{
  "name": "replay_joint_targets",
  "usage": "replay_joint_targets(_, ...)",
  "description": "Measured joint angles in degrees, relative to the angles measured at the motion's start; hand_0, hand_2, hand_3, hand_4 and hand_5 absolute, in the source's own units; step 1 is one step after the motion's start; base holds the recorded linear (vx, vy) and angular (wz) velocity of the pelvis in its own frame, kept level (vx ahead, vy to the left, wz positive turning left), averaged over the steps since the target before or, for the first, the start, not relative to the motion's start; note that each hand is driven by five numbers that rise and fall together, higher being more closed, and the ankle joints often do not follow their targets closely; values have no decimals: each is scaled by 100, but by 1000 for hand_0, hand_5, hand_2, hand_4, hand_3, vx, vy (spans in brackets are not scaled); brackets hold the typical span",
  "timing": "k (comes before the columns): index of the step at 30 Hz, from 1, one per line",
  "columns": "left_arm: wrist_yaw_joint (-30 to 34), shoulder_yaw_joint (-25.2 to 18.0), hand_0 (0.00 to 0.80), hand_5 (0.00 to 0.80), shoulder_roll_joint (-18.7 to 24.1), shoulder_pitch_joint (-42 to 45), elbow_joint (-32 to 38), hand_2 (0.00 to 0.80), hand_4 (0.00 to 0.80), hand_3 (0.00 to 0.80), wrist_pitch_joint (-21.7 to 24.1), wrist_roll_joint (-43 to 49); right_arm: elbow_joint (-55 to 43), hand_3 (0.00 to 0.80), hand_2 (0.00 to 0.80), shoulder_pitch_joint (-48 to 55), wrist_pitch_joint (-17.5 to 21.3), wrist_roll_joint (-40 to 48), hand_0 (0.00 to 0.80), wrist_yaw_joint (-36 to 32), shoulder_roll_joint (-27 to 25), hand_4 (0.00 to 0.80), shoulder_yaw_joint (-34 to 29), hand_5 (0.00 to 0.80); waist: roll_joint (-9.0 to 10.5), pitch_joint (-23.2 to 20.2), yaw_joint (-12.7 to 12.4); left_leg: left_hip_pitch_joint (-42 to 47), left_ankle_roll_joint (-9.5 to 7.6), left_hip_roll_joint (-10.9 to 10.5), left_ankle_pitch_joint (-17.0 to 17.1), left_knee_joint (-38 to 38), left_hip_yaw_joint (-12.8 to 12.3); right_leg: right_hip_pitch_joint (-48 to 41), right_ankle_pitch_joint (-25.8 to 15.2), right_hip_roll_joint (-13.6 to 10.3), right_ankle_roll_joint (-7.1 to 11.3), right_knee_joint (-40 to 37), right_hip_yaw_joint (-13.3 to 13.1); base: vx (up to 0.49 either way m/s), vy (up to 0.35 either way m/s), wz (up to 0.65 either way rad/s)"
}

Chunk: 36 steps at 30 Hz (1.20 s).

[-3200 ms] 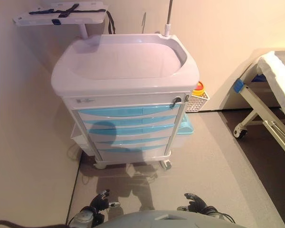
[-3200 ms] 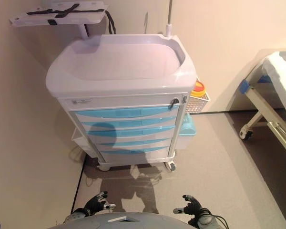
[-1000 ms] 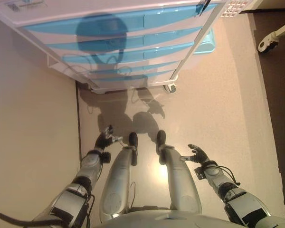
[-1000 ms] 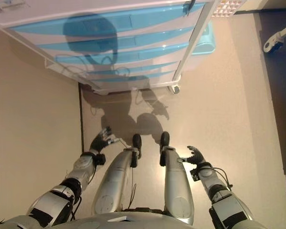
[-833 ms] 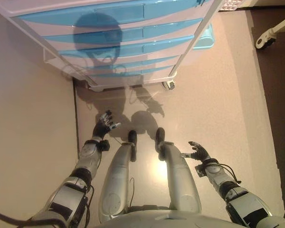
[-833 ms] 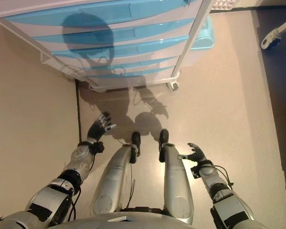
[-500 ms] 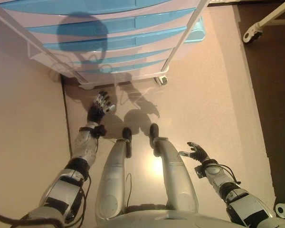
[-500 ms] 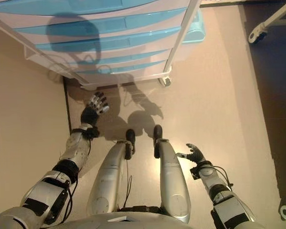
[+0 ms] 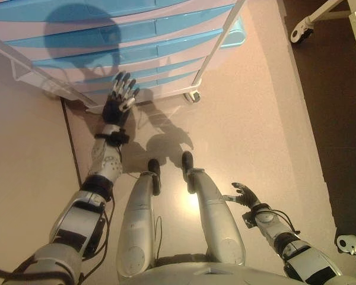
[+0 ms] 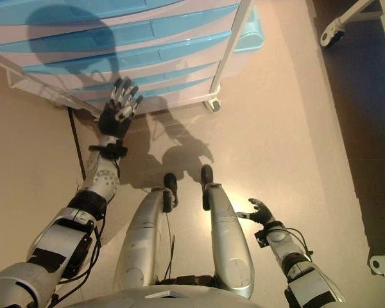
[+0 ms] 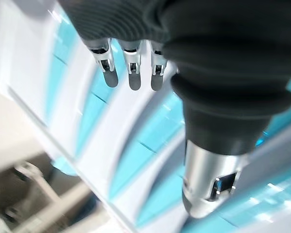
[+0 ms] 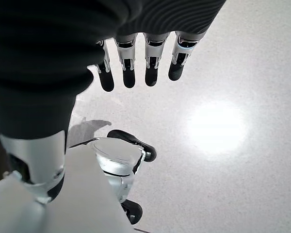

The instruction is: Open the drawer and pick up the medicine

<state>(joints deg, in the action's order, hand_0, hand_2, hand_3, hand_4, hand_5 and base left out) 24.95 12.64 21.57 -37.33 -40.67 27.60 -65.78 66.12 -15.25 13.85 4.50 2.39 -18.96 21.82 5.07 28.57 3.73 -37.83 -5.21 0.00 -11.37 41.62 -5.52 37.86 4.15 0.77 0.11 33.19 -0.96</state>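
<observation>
A white medical cart [image 9: 136, 65] with several blue-fronted drawers [image 9: 107, 35] stands ahead; all drawers are closed. No medicine shows. My left hand [image 9: 117, 101] is open, fingers spread, raised in front of the lower drawers [image 10: 167, 77] at the cart's left side; whether it touches them I cannot tell. The left wrist view shows its straight fingers [image 11: 131, 73] before the blue and white drawer fronts [image 11: 131, 160]. My right hand [image 9: 243, 195] hangs low at the right above the floor, fingers relaxed and empty [image 12: 136, 68].
A wall [image 9: 18, 178] runs close along the left. A wire rack [image 9: 29, 77] hangs on the cart's left side. A blue bin [image 9: 231, 35] sits at the cart's right. A bed frame with a castor [image 9: 299, 32] stands on dark floor at the upper right.
My left hand has moved forward and slightly up to the lower drawer fronts. The camera has tilted down and shifted. The right hand has stayed low.
</observation>
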Motion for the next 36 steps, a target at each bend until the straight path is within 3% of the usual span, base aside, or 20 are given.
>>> replay_joint_targets(10, 358, -126, 0, 0, 262, -761, 156, 0, 0, 0, -380, -1457, -47, 0, 0, 63, 17, 2, 0, 18, 66, 0, 289, 0, 237, 115, 147, 15, -6, 8, -19, 33, -2, -37, -12, 14, 24, -14, -17, 17, -16, -1)
replay_joint_targets(18, 600, -133, 0, 0, 296, -820, 138, 0, 0, 0, -514, -2019, -89, 0, 0, 135, 70, 6, 0, 81, 72, 0, 399, 0, 266, 128, 195, 19, -39, 83, -144, 200, 8, -122, 16, 82, 53, -25, -17, 10, -17, -2)
replay_joint_targets(36, 509, -112, 0, 0, 588, -1098, -139, 0, 0, 0, -1409, -1235, -135, 0, 0, 133, -20, 112, 0, 122, 96, 0, 439, 0, 302, 137, 89, 14, -51, 63, -158, 199, 30, -171, 30, 68, 101, -74, -16, -3, 0, 2)
